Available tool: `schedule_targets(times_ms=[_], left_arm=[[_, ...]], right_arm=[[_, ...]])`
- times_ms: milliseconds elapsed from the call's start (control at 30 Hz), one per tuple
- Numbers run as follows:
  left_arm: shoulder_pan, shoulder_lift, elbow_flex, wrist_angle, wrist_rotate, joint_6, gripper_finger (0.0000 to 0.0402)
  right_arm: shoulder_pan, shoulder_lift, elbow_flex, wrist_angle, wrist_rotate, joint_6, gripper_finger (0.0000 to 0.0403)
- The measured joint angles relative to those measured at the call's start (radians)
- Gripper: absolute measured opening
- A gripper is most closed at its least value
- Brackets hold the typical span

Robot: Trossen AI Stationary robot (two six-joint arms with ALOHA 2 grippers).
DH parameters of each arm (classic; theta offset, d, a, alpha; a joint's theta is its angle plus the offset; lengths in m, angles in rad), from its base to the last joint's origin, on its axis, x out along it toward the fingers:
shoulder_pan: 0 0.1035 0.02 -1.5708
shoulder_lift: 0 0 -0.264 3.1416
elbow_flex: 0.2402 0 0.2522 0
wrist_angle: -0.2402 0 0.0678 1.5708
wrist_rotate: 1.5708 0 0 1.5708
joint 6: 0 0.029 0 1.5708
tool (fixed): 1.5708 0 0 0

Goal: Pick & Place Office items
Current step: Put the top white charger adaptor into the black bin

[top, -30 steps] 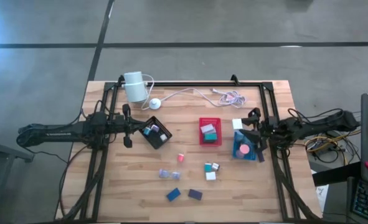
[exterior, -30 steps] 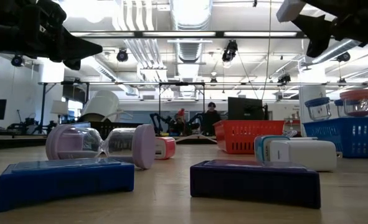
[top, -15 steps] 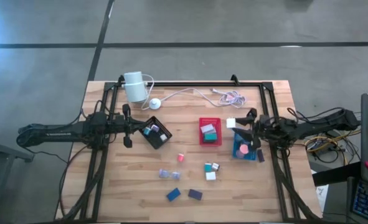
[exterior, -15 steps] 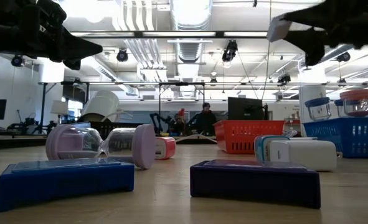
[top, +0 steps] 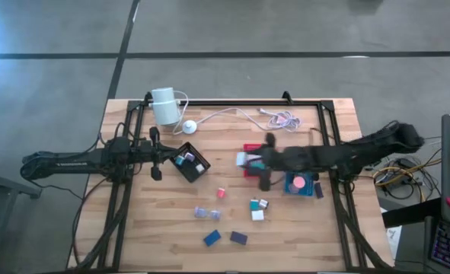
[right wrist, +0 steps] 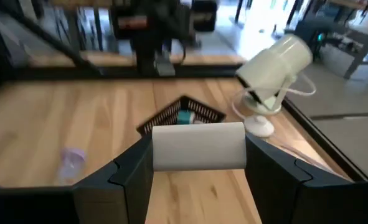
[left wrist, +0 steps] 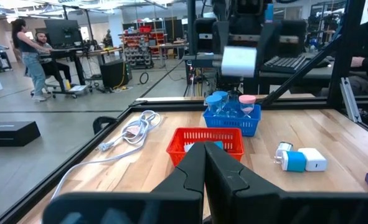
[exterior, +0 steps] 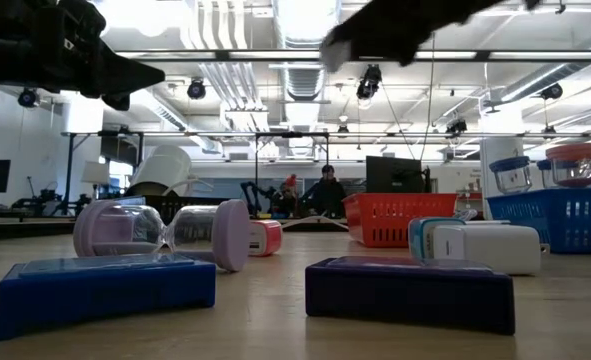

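Your right gripper pinches a white block at frame centre in the high view, over the red tray. Your left gripper, fingers pressed together, waits at left beside the black tray. Other office items lie scattered lower centre.

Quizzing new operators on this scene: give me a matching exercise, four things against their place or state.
Things:
1. white block
2. pink disc
3. left gripper
4. white cylinder

Place or state:
A. shut
B. in blue tray
C. beside cable
D. in right gripper

Pairs: 1-D, 2-B, 3-A, 4-C
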Motion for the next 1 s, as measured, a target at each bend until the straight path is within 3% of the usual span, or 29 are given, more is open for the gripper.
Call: schedule_targets(times_ms=[133, 367, 633, 1000], left_arm=[[0.0, 0.0, 0.0, -0.002, 0.0, 0.0, 0.0007], [0.0, 0.0, 0.0, -0.003, 0.0, 0.0, 0.0007], [0.0, 0.0, 0.0, -0.011, 0.0, 0.001, 0.0007], [0.001, 0.0, 0.0, -0.027, 0.0, 0.015, 0.0007]], right_arm=[[-0.035, 0.197, 0.209, -0.144, -0.043, -0.05, 0.02], [-0.115, 0.504, 0.551, -0.296, -0.416, -0.225, 0.02], [-0.176, 0.732, 0.854, -0.474, -0.44, -0.31, 0.02], [-0.227, 0.945, 1.095, -0.586, -0.472, -0.289, 0.02]])
